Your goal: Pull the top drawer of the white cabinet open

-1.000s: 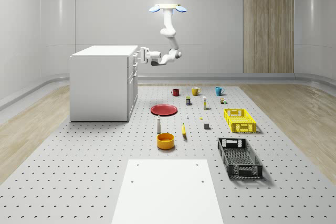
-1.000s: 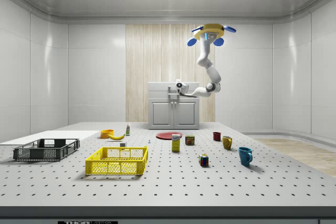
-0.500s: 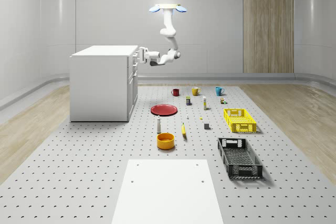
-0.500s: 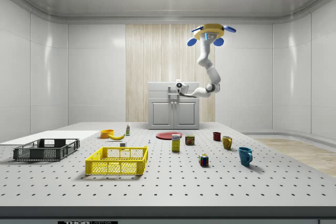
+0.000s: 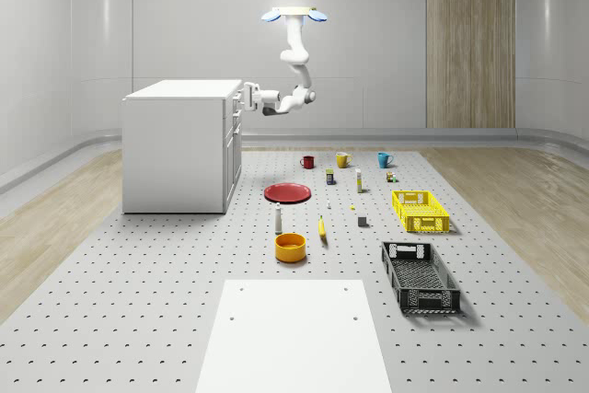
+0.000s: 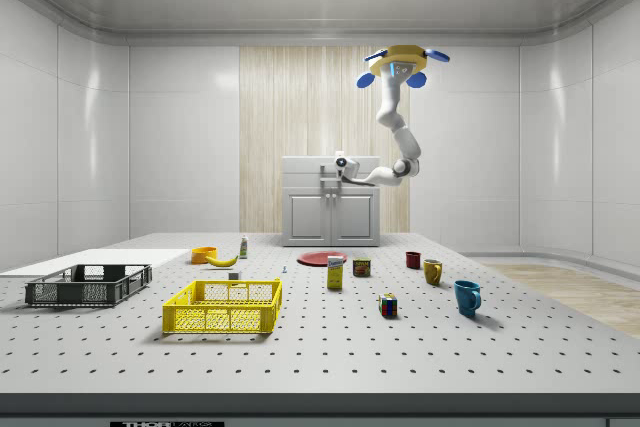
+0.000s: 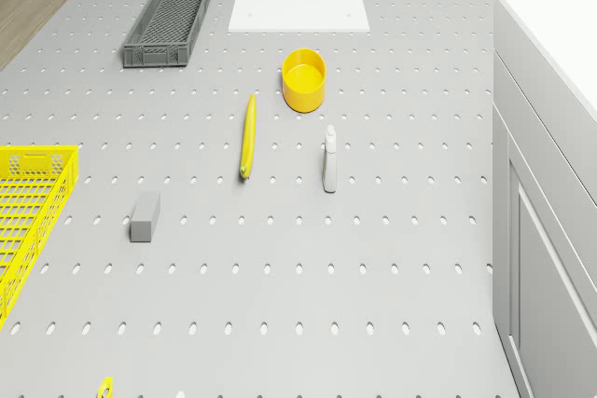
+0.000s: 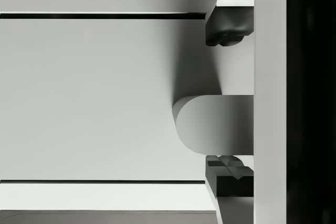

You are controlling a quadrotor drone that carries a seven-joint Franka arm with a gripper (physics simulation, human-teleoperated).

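Wrist view — spread dark jaws astride rounded white handle [image 8: 212, 124] on smooth drawer front [image 8: 94, 98].

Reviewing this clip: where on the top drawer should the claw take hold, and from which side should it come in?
By the handle, approached head-on from the cabinet's front. The handle stands proud of the flat top drawer front, the only part a finger can get behind. In the wrist view the claw has one fingertip on each side of it, while the drone hovers in front of the white cabinet.

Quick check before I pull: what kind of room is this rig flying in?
Probably a simulated indoor test lab, not a home: a perforated grey floor strewn with test props such as mugs and a yellow crate, bare white wall panels, and a lone white cabinet.
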